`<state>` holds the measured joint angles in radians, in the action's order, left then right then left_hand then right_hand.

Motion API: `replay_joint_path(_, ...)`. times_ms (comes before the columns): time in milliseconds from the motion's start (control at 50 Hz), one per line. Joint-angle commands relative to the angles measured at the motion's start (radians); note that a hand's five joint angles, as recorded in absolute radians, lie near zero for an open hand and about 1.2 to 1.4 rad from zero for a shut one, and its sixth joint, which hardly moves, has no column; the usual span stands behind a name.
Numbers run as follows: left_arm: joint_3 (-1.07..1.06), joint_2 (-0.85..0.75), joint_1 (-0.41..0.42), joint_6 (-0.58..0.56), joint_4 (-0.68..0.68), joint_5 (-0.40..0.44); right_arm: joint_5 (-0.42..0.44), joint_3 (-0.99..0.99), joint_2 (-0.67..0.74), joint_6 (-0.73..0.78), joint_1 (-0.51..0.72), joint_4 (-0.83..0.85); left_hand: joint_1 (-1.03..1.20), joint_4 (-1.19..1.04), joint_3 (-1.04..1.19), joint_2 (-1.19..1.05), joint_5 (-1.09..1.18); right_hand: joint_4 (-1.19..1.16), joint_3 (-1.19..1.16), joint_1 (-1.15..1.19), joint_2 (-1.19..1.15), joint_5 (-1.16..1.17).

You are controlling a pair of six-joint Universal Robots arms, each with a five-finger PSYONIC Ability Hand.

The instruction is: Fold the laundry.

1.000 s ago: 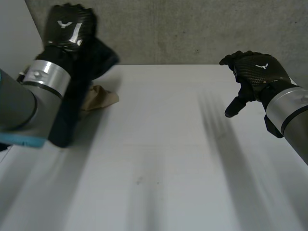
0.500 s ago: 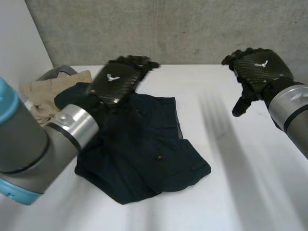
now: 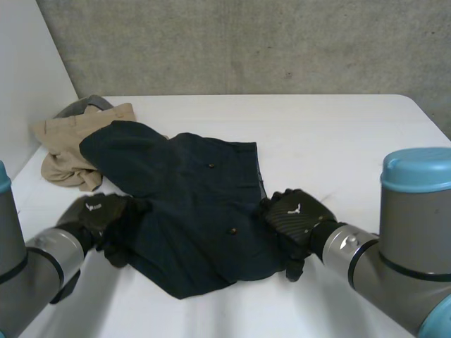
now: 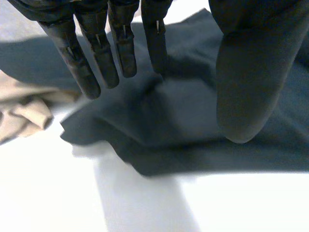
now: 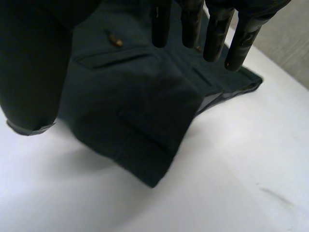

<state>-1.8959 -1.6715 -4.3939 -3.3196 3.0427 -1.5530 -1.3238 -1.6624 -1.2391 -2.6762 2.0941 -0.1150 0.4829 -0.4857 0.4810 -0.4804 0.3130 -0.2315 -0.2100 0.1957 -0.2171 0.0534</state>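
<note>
Over the white counter point(image 3: 338, 141), poising left robot hand point(image 3: 102, 215) and right robot hand point(image 3: 292, 218), both unclenched, at opposite edges of limp, probably lightweight dark shorts point(image 3: 197, 204), likely best pinched there.

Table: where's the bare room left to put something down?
The white table is bare from the dark blue shorts out to its right edge, and along the near edge between the two arms. The left is crowded: beige garment, shorts, left hand. The right hand hovers just above the shorts' right edge.
</note>
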Motion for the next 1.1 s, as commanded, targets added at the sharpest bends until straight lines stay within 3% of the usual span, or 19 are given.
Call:
replay_joint_path(20,-0.028,-0.088,0.005,-0.038,0.007,0.06,-0.003,-0.017,0.067,0.007,0.006,0.057,-0.067,0.069,-0.065,0.064,-0.071,-0.018,-0.039,0.054,-0.032,0.021)
replay_joint_path(120,-0.005,-0.137,0.017,-0.04,0.042,0.067,-0.006,-0.02,0.113,0.007,0.017,0.101,-0.202,0.205,-0.2,0.199,-0.206,-0.065,-0.086,0.1,-0.079,0.068)
replay_joint_path(280,0.041,-0.234,0.031,-0.049,0.136,0.063,-0.063,-0.01,0.176,0.009,0.021,0.166,-0.181,0.184,-0.179,0.179,-0.186,-0.358,-0.379,0.394,-0.372,0.361)
replay_joint_path(340,0.061,-0.269,0.036,-0.051,0.156,0.062,-0.097,0.001,0.191,0.009,0.023,0.184,-0.114,0.117,-0.112,0.112,-0.119,-0.671,-0.693,0.707,-0.686,0.675)
replay_joint_path(400,0.077,-0.294,0.047,-0.055,0.179,0.062,-0.124,0.012,0.194,0.007,0.021,0.207,0.126,-0.123,0.128,-0.129,0.122,-1.163,-1.185,1.199,-1.178,1.167)
replay_joint_path(420,0.08,-0.298,0.051,-0.058,0.185,0.062,-0.135,0.016,0.187,0.007,0.02,0.215,0.232,-0.229,0.233,-0.234,0.227,-1.165,-1.186,1.2,-1.179,1.168)
replay_joint_path(440,0.084,-0.298,0.06,-0.063,0.194,0.06,-0.141,0.018,0.182,0.006,0.02,0.219,0.529,-0.526,0.531,-0.532,0.524,-1.165,-1.186,1.201,-1.179,1.168)
replay_joint_path(500,0.093,-0.284,0.076,-0.073,0.202,0.057,-0.158,0.026,0.161,0.006,0.015,0.225,0.913,-0.91,0.915,-0.915,0.908,-1.165,-1.186,1.201,-1.179,1.168)
replay_joint_path(680,0.158,-0.054,0.131,-0.101,0.202,0.019,-0.166,0.105,-0.019,-0.008,0.018,0.195,0.913,-0.911,0.915,-0.916,0.909,-1.165,-1.186,1.201,-1.179,1.168)
replay_joint_path(920,0.369,0.346,0.134,-0.095,0.145,0.019,-0.155,0.453,-0.221,-0.001,0.011,-0.101,0.913,-0.911,0.915,-0.916,0.909,-1.165,-1.186,1.201,-1.179,1.168)
replay_joint_path(1100,0.492,0.398,0.125,-0.09,0.111,0.017,-0.152,0.725,-0.258,-0.002,0.012,-0.239,0.913,-0.911,0.915,-0.916,0.909,-1.165,-1.186,1.201,-1.179,1.168)
